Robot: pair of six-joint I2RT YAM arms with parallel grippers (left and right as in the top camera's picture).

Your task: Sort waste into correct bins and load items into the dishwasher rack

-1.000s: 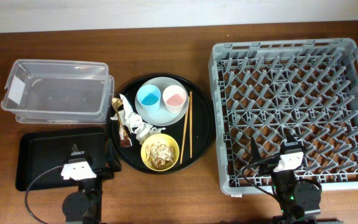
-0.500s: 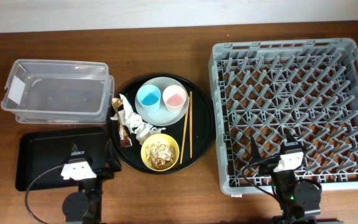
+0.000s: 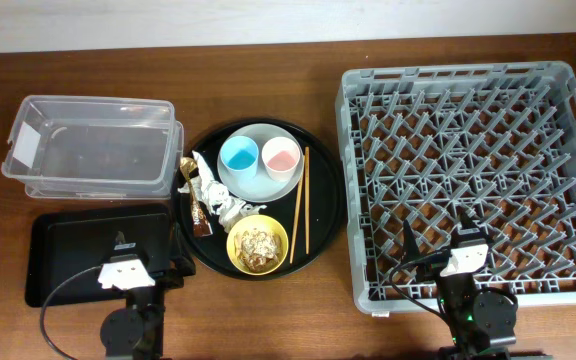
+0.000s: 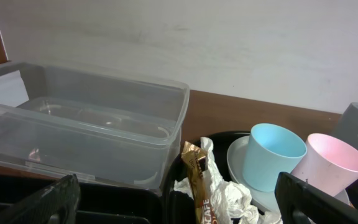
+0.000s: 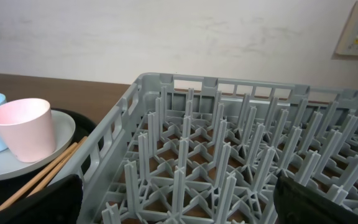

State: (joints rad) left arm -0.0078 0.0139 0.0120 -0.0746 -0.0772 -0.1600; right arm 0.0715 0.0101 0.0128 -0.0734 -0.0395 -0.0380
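Note:
On the round black tray, a grey-white plate holds a light-blue cup and a pink cup. Wooden chopsticks lie to their right. A yellow bowl holds beige food scraps. Crumpled white paper and a brown-gold wrapper lie at the tray's left. The clear tub and shallow black tray are at the left, the grey rack at the right. My left gripper is open and empty over the black tray's right end. My right gripper is open and empty over the rack's front.
In the left wrist view the tub, wrapper and both cups are ahead. In the right wrist view the rack pegs fill the front, with the pink cup at the left. A wall is behind the table.

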